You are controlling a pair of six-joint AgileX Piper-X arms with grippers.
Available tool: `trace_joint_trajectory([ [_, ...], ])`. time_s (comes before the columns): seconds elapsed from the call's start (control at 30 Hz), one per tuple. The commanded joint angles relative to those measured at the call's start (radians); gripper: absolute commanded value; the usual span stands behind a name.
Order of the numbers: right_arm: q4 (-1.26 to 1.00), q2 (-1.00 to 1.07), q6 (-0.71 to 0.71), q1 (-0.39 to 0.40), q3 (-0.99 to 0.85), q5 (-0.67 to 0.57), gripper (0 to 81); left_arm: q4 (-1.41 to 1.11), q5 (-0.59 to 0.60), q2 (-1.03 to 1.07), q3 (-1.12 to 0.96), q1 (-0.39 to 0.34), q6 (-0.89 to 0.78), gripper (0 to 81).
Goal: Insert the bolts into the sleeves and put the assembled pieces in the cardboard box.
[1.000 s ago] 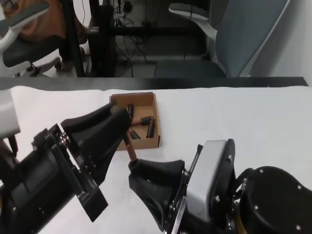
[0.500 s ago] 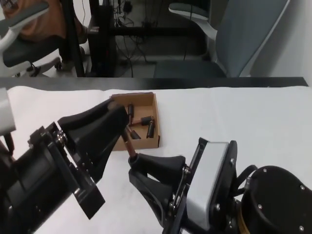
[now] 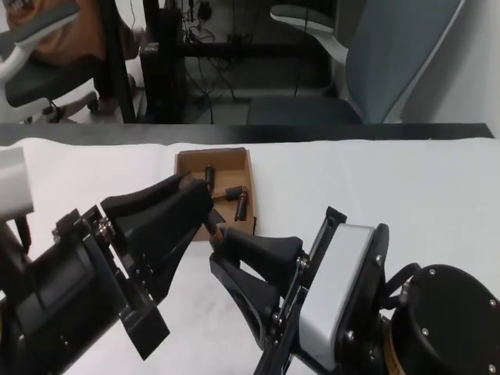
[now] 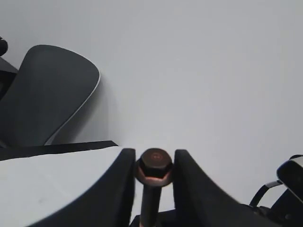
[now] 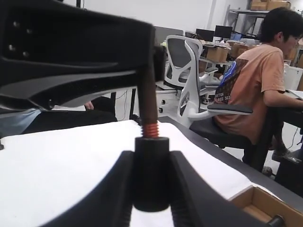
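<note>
Left gripper (image 4: 154,163), right gripper (image 5: 150,165), both clamped.

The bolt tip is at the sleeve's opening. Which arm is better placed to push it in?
Probably left. The left gripper holds the bolt by its head, aligned with the sleeve, so it can press along the shank while the right gripper holds the sleeve.

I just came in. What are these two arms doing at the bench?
The two arms are joining a bolt and a sleeve over the white bench. The left hand grips the bolt at its head, and the right hand holds the sleeve. The bolt's threaded end is at the mouth of the sleeve and seems to be just entering it, so this piece is not yet finished. Beyond them, the cardboard box already holds several dark pieces.
</note>
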Motion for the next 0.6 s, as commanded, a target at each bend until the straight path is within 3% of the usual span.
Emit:
trace_joint_trajectory([
  [0.0,-0.046,-0.013,-0.002,0.001,-0.015,0.0,0.6,0.018,0.029,0.002,0.0,-0.005,-0.001,1.8],
  [0.07,-0.046,-0.013,0.006,0.005,-0.015,-0.027,0.6,0.018,0.056,0.011,0.0,-0.005,-0.001,0.0],
  [0.13,-0.053,-0.013,0.006,0.016,-0.015,-0.027,0.6,0.018,0.084,0.027,0.0,-0.005,-0.001,9.7],
  [0.27,-0.054,-0.013,0.006,0.05,-0.03,-0.049,0.6,0.018,0.105,0.081,0.0,-0.005,-0.033,50.4],
  [0.3,-0.054,-0.013,0.006,0.056,-0.033,-0.049,0.6,0.018,0.105,0.099,0.0,-0.005,-0.059,64.8],
  [0.33,-0.054,-0.013,0.003,0.06,-0.035,-0.049,0.6,0.016,0.105,0.112,0.0,-0.005,-0.075,70.0],
  [0.4,-0.05,-0.013,0.005,0.06,-0.034,-0.015,0.6,0.006,0.111,0.123,0.0,-0.005,-0.104,70.0],
  [0.57,0.085,-0.013,-0.002,0.052,-0.034,0.24,0.6,-0.211,0.104,0.098,-0.001,0.0,-0.12,70.0],
])
